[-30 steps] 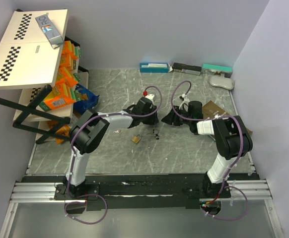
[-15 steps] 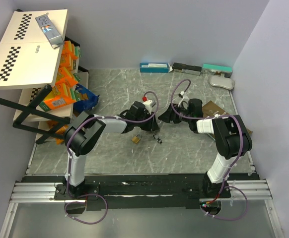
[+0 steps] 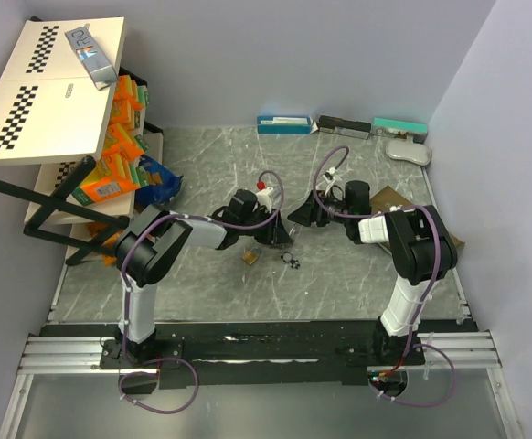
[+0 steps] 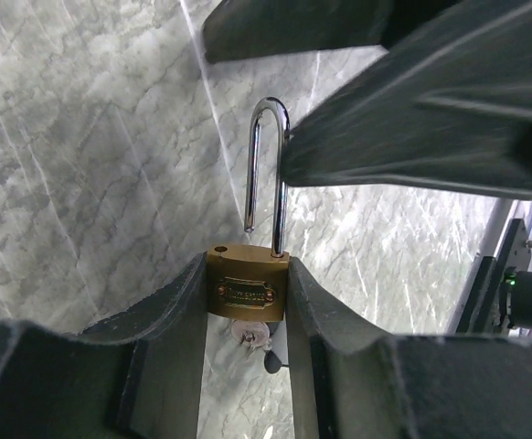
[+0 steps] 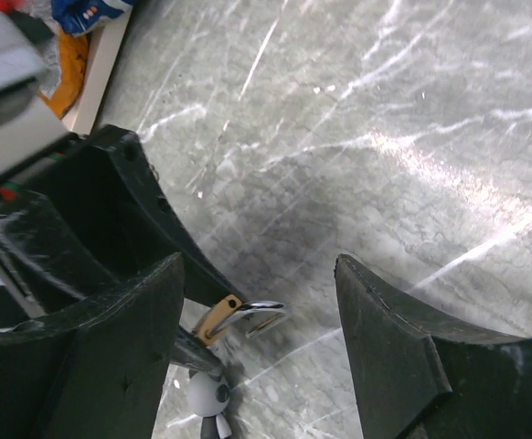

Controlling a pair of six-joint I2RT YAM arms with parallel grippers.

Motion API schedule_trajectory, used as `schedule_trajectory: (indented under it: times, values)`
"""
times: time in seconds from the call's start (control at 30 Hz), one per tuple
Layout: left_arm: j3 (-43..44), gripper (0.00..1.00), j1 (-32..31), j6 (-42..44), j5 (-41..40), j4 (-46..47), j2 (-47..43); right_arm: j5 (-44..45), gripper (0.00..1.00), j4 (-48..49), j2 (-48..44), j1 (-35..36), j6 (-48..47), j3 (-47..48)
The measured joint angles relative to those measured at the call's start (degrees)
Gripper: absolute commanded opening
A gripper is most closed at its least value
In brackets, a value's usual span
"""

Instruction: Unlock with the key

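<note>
**Padlock gripped, shackle sprung: the unlocking is judged all but done.**

The small brass padlock is clamped by its body between the black fingers of the left gripper. It is held about midway between the left and right edges of the grey marbled bench, nearer its near edge. The curved steel shackle is seen with one leg lifted clear of the body, so the lock is judged to be open already. A small silvery piece under the body is probably the key, though the view there is too cramped to be sure. Its removal may be all that is left. The right gripper is spread wide with nothing held, and the shackle's bow is seen in the gap between its fingers.
</note>
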Motion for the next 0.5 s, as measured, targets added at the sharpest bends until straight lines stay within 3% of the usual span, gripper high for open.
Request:
schedule_trajectory:
  times: [0.13, 0.5]
  values:
    - [-0.07, 0.01, 0.13, -0.76, 0.57, 0.87, 0.00, -0.46, 0.68, -0.04, 1.27, 0.00, 0.20, 0.42]
    - [-0.07, 0.01, 0.63, -2.62, -0.55, 1.14, 0.00, -3.10, 0.44, 1.86, 1.38, 0.00, 1.77, 0.48]
